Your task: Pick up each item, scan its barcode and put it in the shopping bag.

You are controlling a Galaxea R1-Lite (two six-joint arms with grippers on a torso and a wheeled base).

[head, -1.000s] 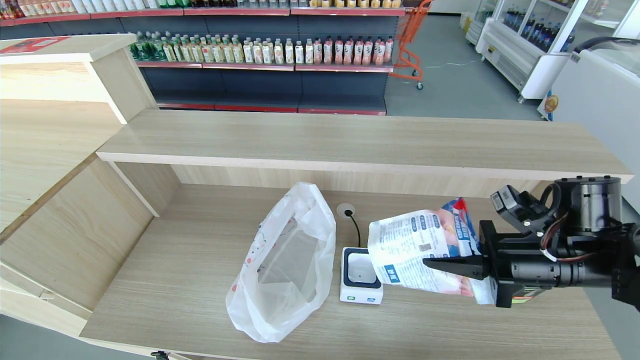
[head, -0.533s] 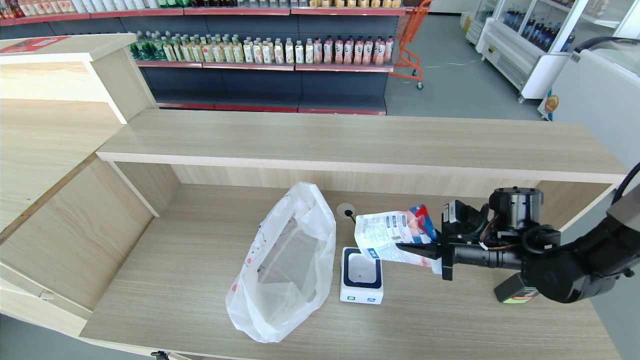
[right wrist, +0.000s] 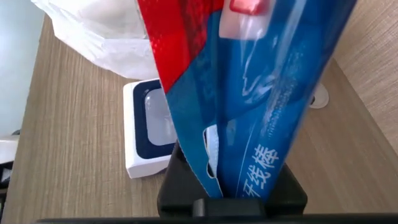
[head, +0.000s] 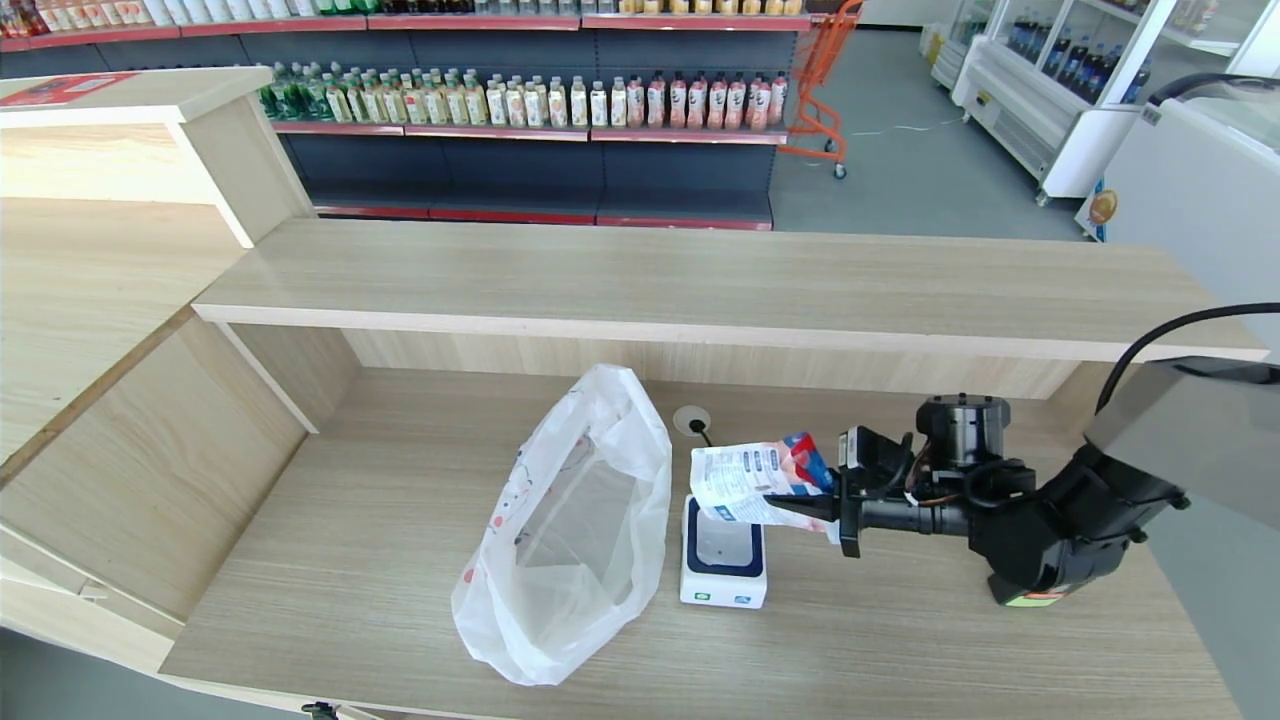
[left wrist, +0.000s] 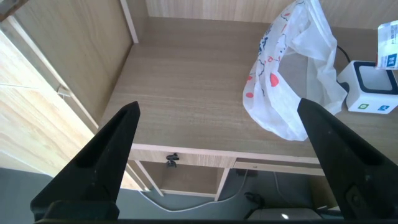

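The right gripper [head: 792, 500] is clamped on a flat plastic pouch [head: 748, 478] that is white with fine print on one face and blue and red on the other. Its black fingers pinch the end of the pouch nearest the wrist. The rest of the pouch juts out past the fingertips, away from the arm, with the white printed face turned upward in the head view. In the right wrist view the blue and red face [right wrist: 249, 93] rises straight out of the gripper's body.

Just below the free end of the pouch, and slightly nearer the robot than the fingertips, sits a small white box scanner with a dark blue frame around its window [head: 722, 556]. The pouch hangs above the scanner's far part, and it is not clear whether the two touch. A black cable [head: 712, 455] runs from the scanner's back to a round grey grommet [head: 691, 419] in the light wooden counter [head: 900, 650], under and beyond the pouch.

Farther out from the right fingertips, on the side of the scanner away from the arm, a white translucent plastic shopping bag with small red marks [head: 570, 540] lies slumped on the counter, just beside the scanner.

The left gripper [left wrist: 217, 106] hangs with its two black fingers [left wrist: 106, 162] spread wide and nothing between them. It is off the counter's near edge, with the shopping bag [left wrist: 286, 81] ahead of it and to the side, and the scanner [left wrist: 370, 87] farther off past the bag.
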